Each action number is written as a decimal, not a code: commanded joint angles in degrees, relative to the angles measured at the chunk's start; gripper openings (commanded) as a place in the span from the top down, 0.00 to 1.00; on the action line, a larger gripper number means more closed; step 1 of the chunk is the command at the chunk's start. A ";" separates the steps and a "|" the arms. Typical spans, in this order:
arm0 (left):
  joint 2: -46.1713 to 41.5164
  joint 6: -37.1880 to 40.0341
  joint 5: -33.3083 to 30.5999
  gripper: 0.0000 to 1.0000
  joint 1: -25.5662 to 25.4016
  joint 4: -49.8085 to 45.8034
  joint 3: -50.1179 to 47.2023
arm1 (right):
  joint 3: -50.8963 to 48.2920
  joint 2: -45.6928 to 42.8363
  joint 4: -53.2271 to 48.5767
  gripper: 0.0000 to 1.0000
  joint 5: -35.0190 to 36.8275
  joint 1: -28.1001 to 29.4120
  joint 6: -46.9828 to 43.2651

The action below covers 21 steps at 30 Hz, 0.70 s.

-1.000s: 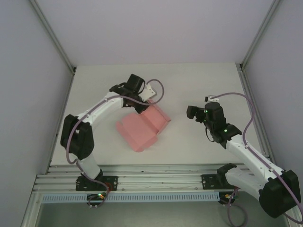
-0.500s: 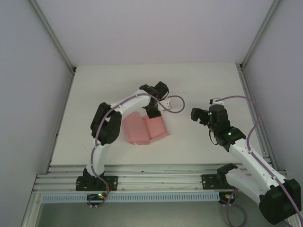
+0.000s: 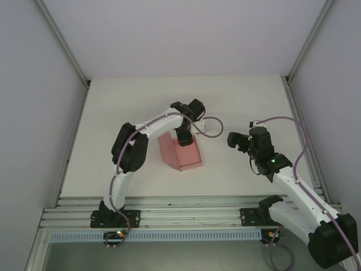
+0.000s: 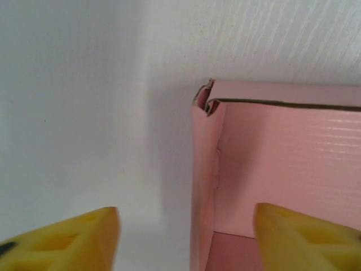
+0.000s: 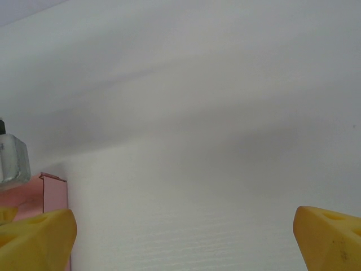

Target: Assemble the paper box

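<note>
The left gripper (image 3: 184,135) has its yellow fingers (image 4: 84,240) spread well apart, straddling one upright wall of the pale pink thin-card paper box (image 3: 181,153) mid-table and clamping nothing. The right gripper (image 3: 234,139) gapes wide and empty, to the box's right. The left wrist view alone shows the wall's dented top corner.

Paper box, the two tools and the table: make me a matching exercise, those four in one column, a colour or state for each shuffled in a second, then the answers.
Column one:
1. paper box
2. left tool
3. right tool
4. table

Column two:
A. white
B. open, astride one wall of the box
C. pale pink
D. open above bare table, apart from the box

Pairs: 1-C, 2-B, 3-D, 4-A.
</note>
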 commanded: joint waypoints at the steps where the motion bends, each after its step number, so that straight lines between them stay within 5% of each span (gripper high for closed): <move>1: -4.03 -0.12 1.04 0.12 -0.51 -0.31 0.74 | -0.80 -0.52 0.09 0.00 -1.63 -0.54 0.50; 2: -4.68 -0.21 1.59 0.00 -0.49 0.28 0.41 | -0.71 -0.42 0.14 0.00 -1.90 -0.61 0.17; 8: -9.94 -3.28 3.94 0.00 -0.32 5.17 -0.36 | 0.70 2.68 4.35 0.00 -8.16 -0.71 -7.16; 12: -13.33 -12.22 0.61 0.00 0.76 8.10 2.62 | 6.41 9.25 6.32 0.00 -16.01 -0.63 -13.52; 21: -24.77 -34.14 0.95 0.00 14.22 13.52 -8.48 | 26.94 32.68 -2.35 0.00 -32.34 5.04 -40.03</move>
